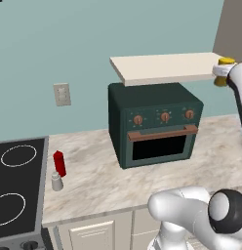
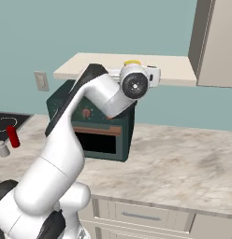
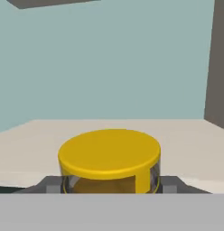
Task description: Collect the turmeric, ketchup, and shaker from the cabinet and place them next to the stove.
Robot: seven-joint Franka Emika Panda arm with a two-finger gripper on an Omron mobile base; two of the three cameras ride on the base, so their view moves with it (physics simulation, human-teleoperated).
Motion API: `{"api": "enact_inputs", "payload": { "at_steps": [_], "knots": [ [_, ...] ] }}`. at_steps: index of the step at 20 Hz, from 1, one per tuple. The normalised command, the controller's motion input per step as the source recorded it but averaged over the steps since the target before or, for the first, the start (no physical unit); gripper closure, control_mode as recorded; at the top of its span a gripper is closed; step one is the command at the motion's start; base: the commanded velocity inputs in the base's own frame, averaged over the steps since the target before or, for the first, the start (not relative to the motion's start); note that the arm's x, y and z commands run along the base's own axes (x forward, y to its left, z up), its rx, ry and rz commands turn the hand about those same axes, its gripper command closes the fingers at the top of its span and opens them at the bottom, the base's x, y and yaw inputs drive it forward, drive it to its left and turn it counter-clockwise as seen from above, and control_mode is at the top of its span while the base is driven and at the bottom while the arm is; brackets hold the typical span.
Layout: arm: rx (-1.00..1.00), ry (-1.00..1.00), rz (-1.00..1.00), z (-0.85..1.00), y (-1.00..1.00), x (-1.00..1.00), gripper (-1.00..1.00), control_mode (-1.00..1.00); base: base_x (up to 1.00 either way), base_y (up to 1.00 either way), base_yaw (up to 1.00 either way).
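Observation:
The turmeric (image 3: pixel 109 155), a squat jar with a yellow lid, sits between my two fingers at the right front edge of the cabinet shelf (image 1: pixel 162 67). My gripper (image 3: pixel 111 186) is shut on it, one finger pressed against each side of the jar. From the left base, the jar (image 1: pixel 225 61) shows beside my white hand (image 1: pixel 221 71). The red ketchup (image 1: pixel 59 163) and the small grey shaker (image 1: pixel 56 182) stand on the counter just right of the black stove (image 1: pixel 18 190). The taupe cabinet door (image 2: pixel 216 42) stands shut at the right.
A dark green toaster oven (image 1: pixel 154 124) stands on the marble counter (image 1: pixel 103 180) under the shelf. A wall outlet (image 1: pixel 62 94) is on the teal wall. Cream drawer fronts (image 2: pixel 136 215) run below the counter's edge.

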Motion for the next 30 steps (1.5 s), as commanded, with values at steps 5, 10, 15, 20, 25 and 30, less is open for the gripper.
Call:
{"api": "enact_inputs", "payload": {
  "at_steps": [5, 10, 15, 20, 25, 30],
  "knots": [
    [0.00, 0.05, 0.48, -0.10, 0.64, -0.38, 1.00, -1.00, 0.00, 0.00, 0.00],
    [0.00, 0.03, 0.51, -0.19, 0.67, -0.26, 1.00, -1.00, 0.00, 0.00, 0.00],
    [0.00, 0.01, 0.48, -0.22, 0.72, -0.35, 1.00, -1.00, 0.00, 0.00, 0.00],
    [0.00, 0.00, 0.42, -0.25, 0.77, -0.50, 1.00, -1.00, 0.00, 0.00, 0.00],
    [0.00, 0.00, 0.35, -0.22, 0.76, -0.67, 1.00, -1.00, 0.00, 0.00, 0.00],
    [0.00, -0.01, 0.25, -0.15, 0.70, -0.86, 1.00, -1.00, 0.00, 0.00, 0.00]
  ]
}}
